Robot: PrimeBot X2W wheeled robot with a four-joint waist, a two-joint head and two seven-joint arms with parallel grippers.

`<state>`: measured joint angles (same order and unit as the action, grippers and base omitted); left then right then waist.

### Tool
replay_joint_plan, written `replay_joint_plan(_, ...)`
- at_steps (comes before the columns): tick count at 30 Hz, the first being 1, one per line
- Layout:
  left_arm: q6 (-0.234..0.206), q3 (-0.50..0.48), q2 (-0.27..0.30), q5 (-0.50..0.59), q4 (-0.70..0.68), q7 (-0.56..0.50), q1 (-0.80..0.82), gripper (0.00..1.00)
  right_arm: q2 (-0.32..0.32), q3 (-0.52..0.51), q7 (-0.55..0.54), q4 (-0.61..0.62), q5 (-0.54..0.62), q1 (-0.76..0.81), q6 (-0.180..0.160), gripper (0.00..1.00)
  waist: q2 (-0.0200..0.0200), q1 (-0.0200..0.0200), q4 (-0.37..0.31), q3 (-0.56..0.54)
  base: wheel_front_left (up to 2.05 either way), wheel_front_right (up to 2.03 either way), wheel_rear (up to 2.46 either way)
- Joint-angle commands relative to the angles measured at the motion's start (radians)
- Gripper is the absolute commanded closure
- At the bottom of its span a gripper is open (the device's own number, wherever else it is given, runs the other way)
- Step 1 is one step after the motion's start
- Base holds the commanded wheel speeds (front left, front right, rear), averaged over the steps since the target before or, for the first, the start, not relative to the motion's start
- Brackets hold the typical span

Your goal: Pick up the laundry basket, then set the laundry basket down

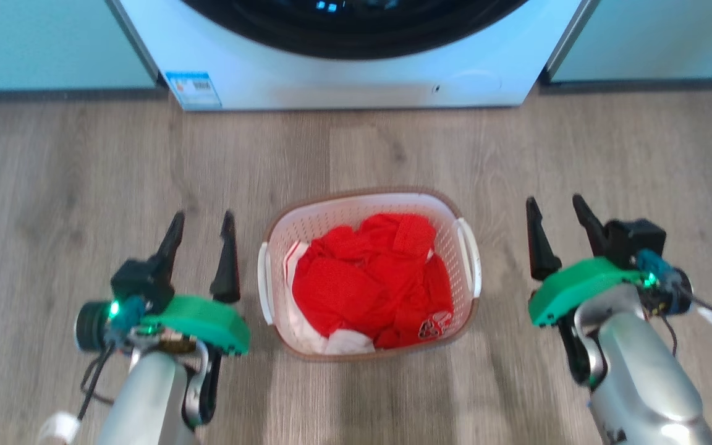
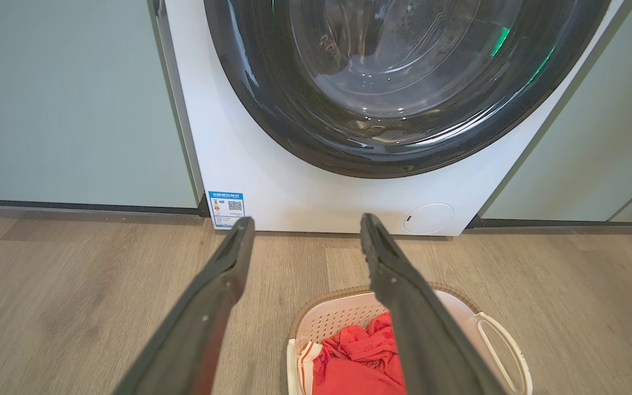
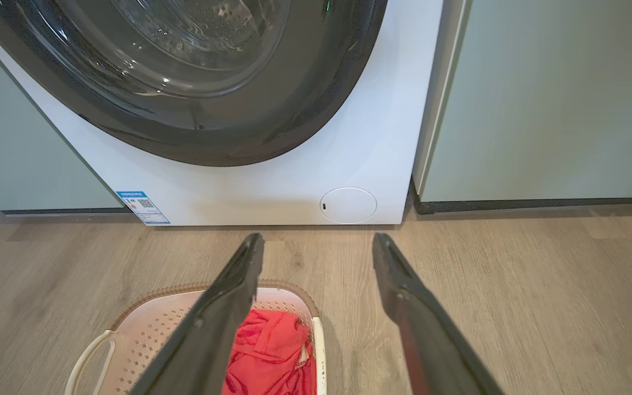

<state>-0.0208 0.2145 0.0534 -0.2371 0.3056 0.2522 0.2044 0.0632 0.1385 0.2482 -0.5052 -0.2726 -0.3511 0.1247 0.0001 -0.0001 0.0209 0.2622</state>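
While the laundry basket (image 1: 331, 217) rests on the floor (image 1: 84, 173), long axis nine to three o'clock, I hold the left gripper (image 1: 203, 216) off its nine, slightly nearer, and the right gripper (image 1: 554, 201) off its three, both released, empty.

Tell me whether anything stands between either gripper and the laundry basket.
Nothing visible does. The open left gripper and right gripper flank the laundry basket; just wooden floor lies between each gripper and the basket's near side.
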Motion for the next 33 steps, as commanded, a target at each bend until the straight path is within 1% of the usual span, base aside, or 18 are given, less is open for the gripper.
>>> replay_joint_plan(1,0.006,-0.046,0.003,0.012,-0.047,0.009,-0.015,0.0,-0.013,0.013,0.014,0.052,0.0,0.026,0.006,0.0,-0.0001,0.0001,-0.016,-0.054,0.0,0.0,0.0)
replay_joint_plan(7,0.004,-0.081,-0.001,0.025,-0.114,0.009,-0.133,0.0,-0.013,0.004,0.014,0.136,0.001,0.137,0.006,0.0,-0.0001,0.0001,-0.03,-0.136,0.0,0.0,0.0)
replay_joint_plan(16,-0.02,-0.095,-0.003,0.007,-0.189,0.01,-0.282,0.0,-0.013,-0.019,0.014,0.209,0.003,0.263,0.006,0.0,-0.0001,0.0001,-0.03,-0.222,0.0,0.0,0.0)
replay_joint_plan(24,-0.029,-0.115,-0.003,0.011,-0.2,0.01,-0.327,0.0,-0.013,-0.032,0.014,0.224,-0.002,0.306,0.006,0.0,-0.0001,0.0001,-0.029,-0.26,0.0,0.0,0.0)
replay_joint_plan(33,-0.029,-0.131,-0.003,0.021,-0.209,0.01,-0.336,0.0,-0.013,-0.027,0.014,0.229,-0.012,0.314,0.006,0.0,-0.0001,0.0001,-0.042,-0.265,0.0,0.0,0.0)
